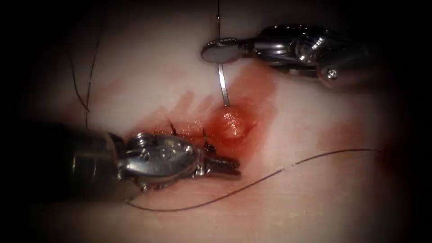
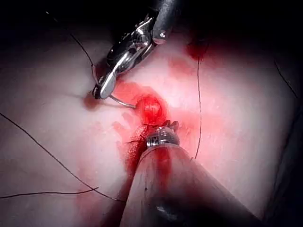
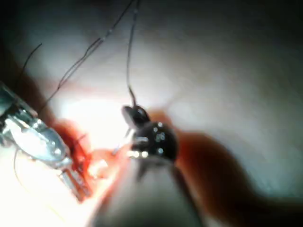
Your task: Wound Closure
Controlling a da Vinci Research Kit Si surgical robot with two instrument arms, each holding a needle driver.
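Two needle drivers work over the tissue [image 1: 135, 67]. The right tool [image 1: 220, 50] has its jaws pressed together on the curved needle [image 1: 223, 85] near its thread end; the needle's point is buried in a raised red mound [image 1: 231, 122] at the cut [image 1: 189, 130]. The left tool [image 1: 222, 165] lies just below the cut beside dark stitch ends [image 1: 173, 128], pinching nothing, its jaws looking slightly parted. Thread [image 1: 252, 182] trails across bare tissue below and to the right; another strand [image 1: 90, 76] hangs far left. Red fluid [image 1: 256, 85] stains the surface around the mound.
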